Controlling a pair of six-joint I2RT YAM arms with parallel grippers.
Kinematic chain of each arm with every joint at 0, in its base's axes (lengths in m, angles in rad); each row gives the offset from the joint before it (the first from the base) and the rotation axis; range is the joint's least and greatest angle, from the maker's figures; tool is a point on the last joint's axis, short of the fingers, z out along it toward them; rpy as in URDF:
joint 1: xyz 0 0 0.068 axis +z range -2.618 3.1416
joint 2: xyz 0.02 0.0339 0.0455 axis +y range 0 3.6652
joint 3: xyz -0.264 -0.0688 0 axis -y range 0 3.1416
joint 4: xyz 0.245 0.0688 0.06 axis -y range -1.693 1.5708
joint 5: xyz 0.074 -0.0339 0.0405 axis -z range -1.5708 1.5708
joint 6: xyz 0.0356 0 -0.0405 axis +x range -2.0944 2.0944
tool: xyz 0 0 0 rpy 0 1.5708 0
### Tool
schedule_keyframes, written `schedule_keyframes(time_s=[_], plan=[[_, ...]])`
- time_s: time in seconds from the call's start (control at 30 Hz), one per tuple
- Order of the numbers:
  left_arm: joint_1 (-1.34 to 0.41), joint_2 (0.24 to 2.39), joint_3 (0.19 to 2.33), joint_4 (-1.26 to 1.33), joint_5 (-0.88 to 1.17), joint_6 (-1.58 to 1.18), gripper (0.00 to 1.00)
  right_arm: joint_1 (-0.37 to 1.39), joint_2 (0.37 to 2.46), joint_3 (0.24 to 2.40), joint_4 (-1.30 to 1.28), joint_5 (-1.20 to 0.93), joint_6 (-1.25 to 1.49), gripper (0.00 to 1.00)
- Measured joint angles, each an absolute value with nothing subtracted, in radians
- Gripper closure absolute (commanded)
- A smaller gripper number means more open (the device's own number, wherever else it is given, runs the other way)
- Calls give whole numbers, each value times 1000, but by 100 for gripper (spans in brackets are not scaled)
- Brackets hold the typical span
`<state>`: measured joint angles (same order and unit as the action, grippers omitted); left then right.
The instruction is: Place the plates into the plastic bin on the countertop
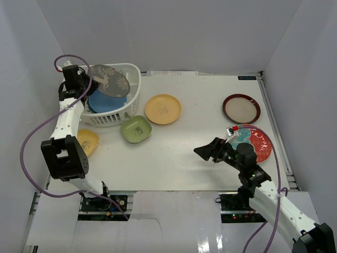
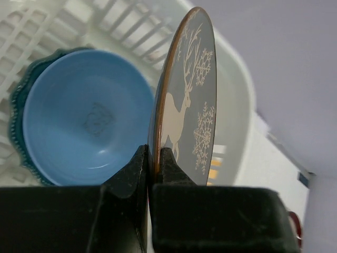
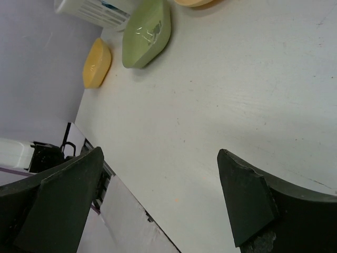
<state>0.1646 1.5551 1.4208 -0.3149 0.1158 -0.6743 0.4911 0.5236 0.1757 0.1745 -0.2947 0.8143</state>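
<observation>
Bare counter stretches before the right claw, jaws wide and empty, floral plate just beside it. At the far-left bin, the left claw pinches the deer plate, tilted above the blue plate inside.

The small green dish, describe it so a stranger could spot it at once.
Find the white plastic bin at the countertop's far left. Just off its near right corner sits the small green dish, next to a larger round yellow plate. It is the only green piece, squarish with rounded corners.
</observation>
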Motion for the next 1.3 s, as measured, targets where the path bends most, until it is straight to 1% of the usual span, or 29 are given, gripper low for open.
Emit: schedule_keyframes(time_s=[0.17,0.3,0.37,0.4,0.47,0.5,0.53,0.6,0.63,0.7,0.73,0.8,0.87,0.9,0.93,0.97,1.03,1.07,1.13,1.17,1.23,1.27,1.3], plan=[[168,1699,1424,-364,39,-639,100,491,514,187,133,-295,762,6],[170,1729,1423,-345,-9,-624,100,491,503,187,121,-294,739,6],[169,1728,1423,-326,-43,-595,96,491,504,187,120,-293,729,6],[169,1730,1423,-315,-57,-581,91,491,505,187,118,-292,725,6],[169,1735,1423,-301,-84,-552,85,491,506,187,113,-291,722,6],[169,1740,1423,-293,-93,-541,80,491,506,187,109,-290,721,6],[169,1745,1420,-281,-101,-529,67,491,506,187,106,-289,720,6],[171,1748,1400,-248,-105,-513,57,491,506,187,105,-284,717,6],[171,1748,1392,-232,-104,-509,44,491,508,187,104,-282,715,6],[173,1748,1374,-202,-96,-505,32,491,514,191,101,-272,712,6],[174,1748,1367,-194,-91,-505,20,491,519,195,98,-268,710,6],[175,1748,1360,-188,-83,-512,10,491,529,207,94,-263,706,6],[175,1739,1343,-181,-78,-525,2,491,540,222,88,-256,703,6],[175,1732,1335,-180,-78,-528,2,491,544,228,85,-252,702,6],[176,1721,1323,-177,-75,-536,2,491,548,234,80,-245,699,7],[176,1708,1309,-178,-72,-541,2,491,551,240,72,-239,697,15],[175,1662,1269,-179,-67,-553,2,491,555,252,47,-211,689,23],[175,1635,1248,-180,-66,-559,2,491,557,266,30,-193,684,30],[175,1562,1196,-170,-66,-568,2,491,556,295,-19,-142,667,38],[175,1520,1165,-158,-68,-570,2,491,558,312,-40,-115,660,45],[175,1428,1110,-141,-72,-575,2,491,564,355,-79,-41,633,51],[175,1396,1094,-133,-72,-577,2,491,570,374,-90,-10,619,56],[175,1369,1087,-130,-71,-577,2,491,577,393,-103,18,610,58]])
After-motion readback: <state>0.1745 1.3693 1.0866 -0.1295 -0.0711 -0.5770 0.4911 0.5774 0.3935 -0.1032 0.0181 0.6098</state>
